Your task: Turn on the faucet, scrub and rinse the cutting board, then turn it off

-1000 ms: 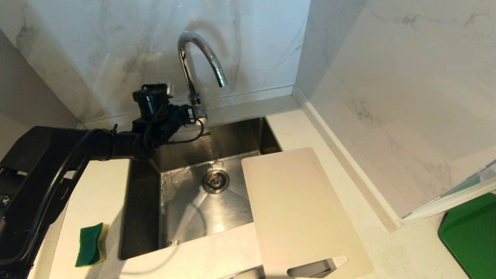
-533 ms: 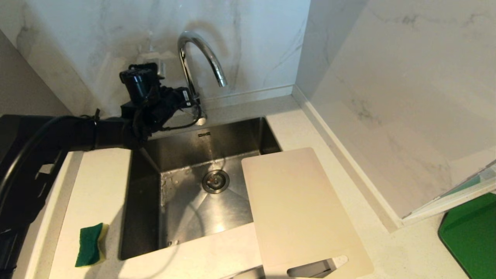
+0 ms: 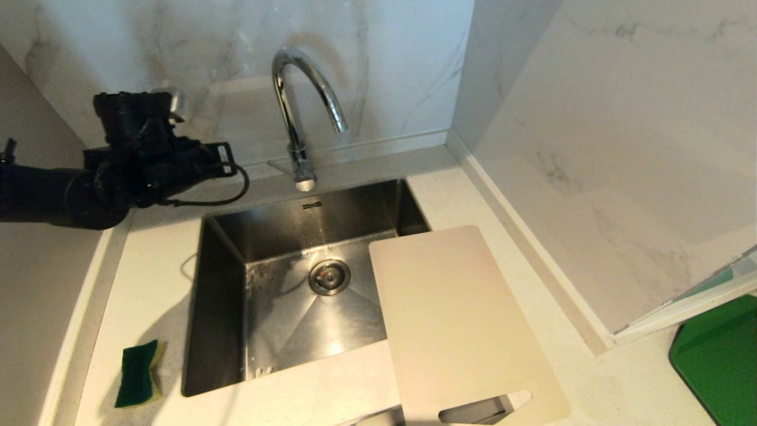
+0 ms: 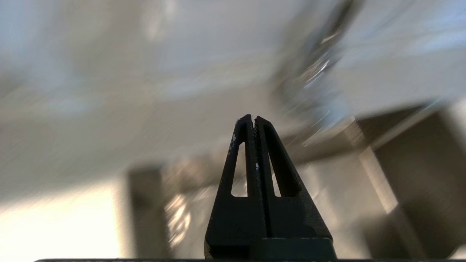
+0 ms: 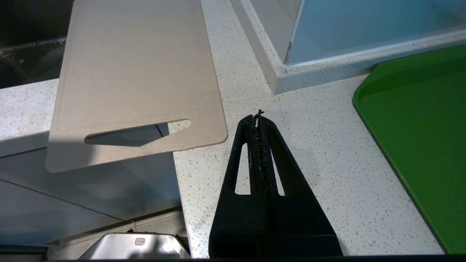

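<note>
Faucet (image 3: 295, 112), a tall chrome gooseneck tap with a thin side lever at its base, stands at the back rim of the stainless steel sink (image 3: 225, 307), its arched spout reaching over the basin; no stream of water can be made out, though the basin's glare makes this uncertain. Left tool (image 4: 253, 118), black and two-fingered, hangs above the table to the left of the sink, well apart from the tap; its fingers are pressed together with nothing between them. From this tool the tap lies to the right and slightly farther back, and its lever projects leftward, toward the left arm, which is therefore the nearer one for any work at the lever.

Cutting board (image 3: 455, 319), a thin off-white plastic rectangle with rounded corners and an oblong handle slot, lies flat across the sink's right edge, part over the basin and part on the table. Its long axis runs from back to front, slot end nearest the robot and overhanging the table's front edge. Right tool (image 5: 259, 116), likewise closed and empty, hovers above the speckled white table (image 5: 320, 163) just beside the board's slot end. Green-and-yellow scrubbing sponge (image 3: 139, 373) rests on the table at the sink's front left, on the left arm's side; a dark green tray (image 5: 418, 120) lies at far right.
</note>
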